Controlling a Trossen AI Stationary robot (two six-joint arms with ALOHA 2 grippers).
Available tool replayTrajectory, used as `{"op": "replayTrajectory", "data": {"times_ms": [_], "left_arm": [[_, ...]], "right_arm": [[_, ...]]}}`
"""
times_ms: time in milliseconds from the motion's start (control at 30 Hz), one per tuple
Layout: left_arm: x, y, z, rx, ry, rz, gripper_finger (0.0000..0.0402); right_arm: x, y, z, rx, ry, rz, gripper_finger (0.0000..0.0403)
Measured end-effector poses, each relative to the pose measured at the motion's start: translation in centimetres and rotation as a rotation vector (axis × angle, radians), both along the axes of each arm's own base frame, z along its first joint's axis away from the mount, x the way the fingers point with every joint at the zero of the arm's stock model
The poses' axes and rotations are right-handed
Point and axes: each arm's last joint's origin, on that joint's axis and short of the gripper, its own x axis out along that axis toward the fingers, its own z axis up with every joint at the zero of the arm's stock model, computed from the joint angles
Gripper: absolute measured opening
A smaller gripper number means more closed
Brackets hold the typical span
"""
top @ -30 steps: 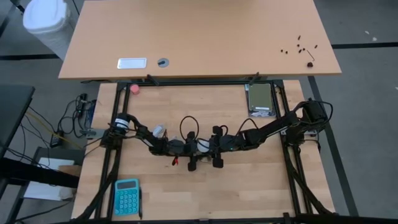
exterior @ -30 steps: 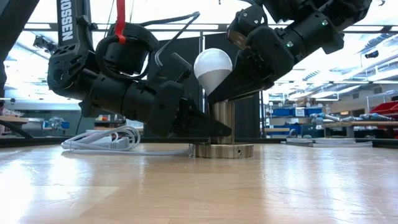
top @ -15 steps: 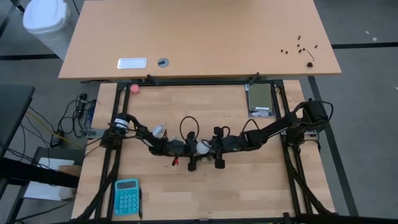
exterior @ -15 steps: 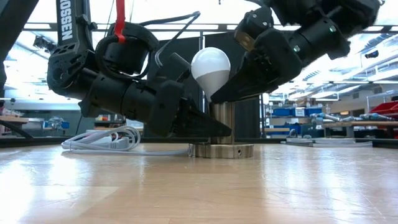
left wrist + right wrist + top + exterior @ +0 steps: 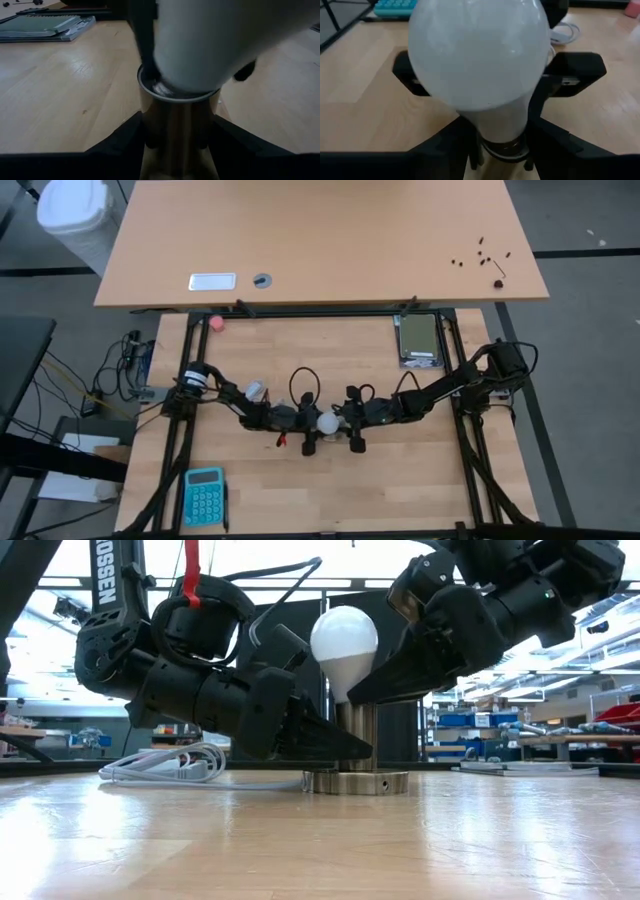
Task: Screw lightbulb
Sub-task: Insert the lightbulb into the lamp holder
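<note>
right hand (image 5: 365,695) closed on the lightbulb (image 5: 344,646), fingers (image 5: 445,145) pinching the narrow neck just above the silvery screw base, globe clear of them; bulb upright over the metal socket (image 5: 357,755), base sitting at or just inside the socket's open top, left wrist view shows the white globe right at the rim, can't tell how far threaded. left hand (image 5: 340,748) clamped low on the socket body, its fingers (image 5: 117,142) either side of the cylinder, partly open only as wide as the socket, fingertips close to the wood. socket stands on the tabletop (image 5: 400,480) near the middle, somewhat toward the front edge; in the high view the bulb (image 5: 327,421) shows as a white dot between the two hands, left arm coming from the left edge, right arm from the right edge. white cord (image 5: 165,765) coiled on the tabletop behind the left hand. pink ball (image 5: 216,323) near the back left corner, blue calculator (image 5: 204,495) at the front left corner, a green spiral-bound notebook (image 5: 419,340) near the back right corner. vs half a second ago: bulb has shifted slightly toward the right side and sits more upright over the socket, right hand and wrist moved the same way with it; left hand, socket and cord unchanged
</note>
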Motion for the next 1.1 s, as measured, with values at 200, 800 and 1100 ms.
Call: {"op": "replayTrajectory", "data": {"times_ms": [200, 800, 1100], "left_arm": [[0.0, 0.0, 0.0, 0.0, 0.0, 0.002, 0.0188], [0.0, 0.0, 0.0, 0.001, 0.0, 0.005, 0.0188], [0.0, 0.0, 0.0, -0.001, 0.0, 0.005, 0.0188]], "right_arm": [[0.1, 0.0, 0.3, 0.009, -0.024, 0.008, 0.0193], [0.0, -1.1, 0.0, 0.0, -0.005, -0.004, 0.0191], [-1.4, -1.6, -1.0, 0.048, -0.075, -0.003, 0.019]]}}
